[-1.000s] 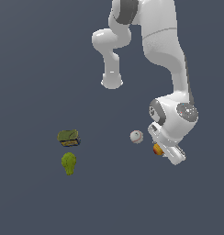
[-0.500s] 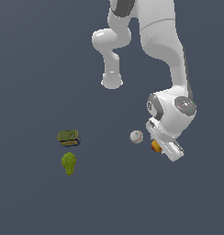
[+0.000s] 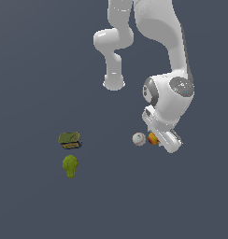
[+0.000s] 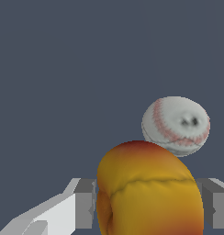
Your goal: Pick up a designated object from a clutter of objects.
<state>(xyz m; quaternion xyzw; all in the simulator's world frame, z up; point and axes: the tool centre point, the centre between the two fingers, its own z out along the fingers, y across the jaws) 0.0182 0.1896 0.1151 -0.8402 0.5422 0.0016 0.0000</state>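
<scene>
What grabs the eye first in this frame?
The big white arm, its gripper down over the red-yellow fruit, which fills the wrist view between the fingers. The white baseball sits just beside the fruit, while the green lumpy fruit and olive boxy item lie apart toward the exterior view's left.

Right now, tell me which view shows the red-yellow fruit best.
The wrist view: the red-yellow fruit fills the foreground between the hand's fingers, with the baseball just behind. The exterior view shows only a small orange patch of it, mostly hidden by the hand.
</scene>
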